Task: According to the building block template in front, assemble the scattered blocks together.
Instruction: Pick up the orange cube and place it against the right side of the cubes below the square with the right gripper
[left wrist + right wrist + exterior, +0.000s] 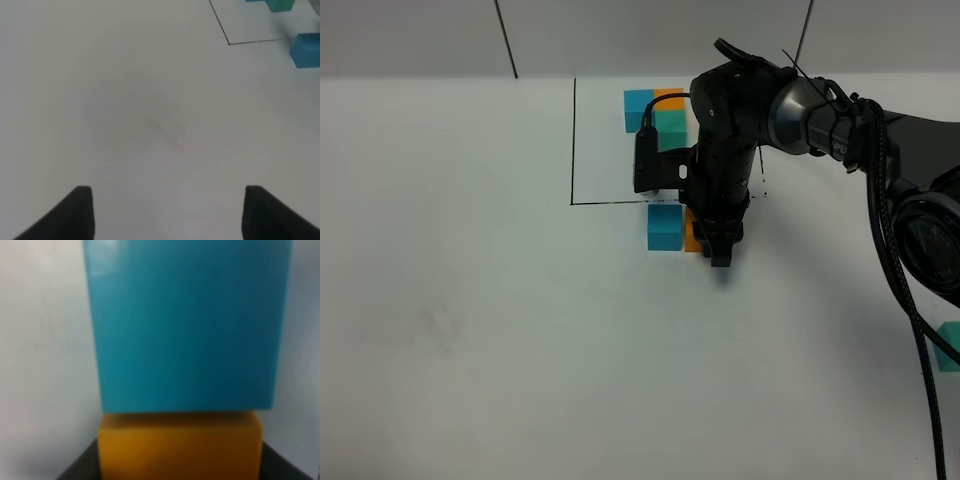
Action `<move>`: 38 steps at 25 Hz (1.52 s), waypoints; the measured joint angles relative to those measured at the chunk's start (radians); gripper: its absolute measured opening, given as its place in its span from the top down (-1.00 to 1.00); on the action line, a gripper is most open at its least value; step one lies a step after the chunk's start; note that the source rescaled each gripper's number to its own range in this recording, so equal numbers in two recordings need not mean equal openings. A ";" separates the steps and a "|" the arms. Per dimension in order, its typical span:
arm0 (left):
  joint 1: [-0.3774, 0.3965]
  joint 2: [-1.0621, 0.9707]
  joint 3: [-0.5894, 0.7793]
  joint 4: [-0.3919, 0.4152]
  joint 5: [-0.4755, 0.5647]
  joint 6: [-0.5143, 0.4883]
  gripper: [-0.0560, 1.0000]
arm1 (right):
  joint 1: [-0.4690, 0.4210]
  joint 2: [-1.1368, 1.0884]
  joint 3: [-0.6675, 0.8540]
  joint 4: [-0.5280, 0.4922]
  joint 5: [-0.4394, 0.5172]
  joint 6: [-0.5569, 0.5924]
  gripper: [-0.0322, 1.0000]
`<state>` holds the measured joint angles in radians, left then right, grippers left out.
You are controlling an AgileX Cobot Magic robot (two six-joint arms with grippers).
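The building block template (660, 110) is an L of sky-blue, orange and teal-green cubes inside a thin black rectangle (574, 140). Just below the frame a loose sky-blue cube (664, 227) rests on the table, with the loose orange cube (691, 240) touching its right side. My right gripper (716, 250) is shut on the orange cube. In the right wrist view the orange cube (180, 445) sits between dark fingers (80, 471), pressed against the sky-blue cube (185, 325). The loose teal-green cube (950, 346) lies at the far right edge. My left gripper (170, 215) is open and empty over bare table.
The right arm (800, 110) reaches across the template's right side and hides part of the frame. The left wrist view shows the frame's corner (229, 44) and the loose sky-blue cube (306, 49) far off. The table (470, 320) is plain white.
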<state>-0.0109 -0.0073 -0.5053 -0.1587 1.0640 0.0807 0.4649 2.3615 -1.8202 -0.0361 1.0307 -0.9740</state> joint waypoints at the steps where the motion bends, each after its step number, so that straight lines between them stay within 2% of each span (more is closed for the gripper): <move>1: 0.000 0.000 0.000 0.000 0.000 0.000 0.20 | 0.002 0.000 0.000 -0.002 -0.001 0.000 0.90; 38: 0.000 0.000 0.000 0.000 0.000 0.000 0.20 | 0.003 0.000 0.000 -0.002 -0.009 0.031 0.90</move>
<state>-0.0109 -0.0073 -0.5053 -0.1587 1.0640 0.0807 0.4676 2.3615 -1.8202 -0.0384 1.0219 -0.9432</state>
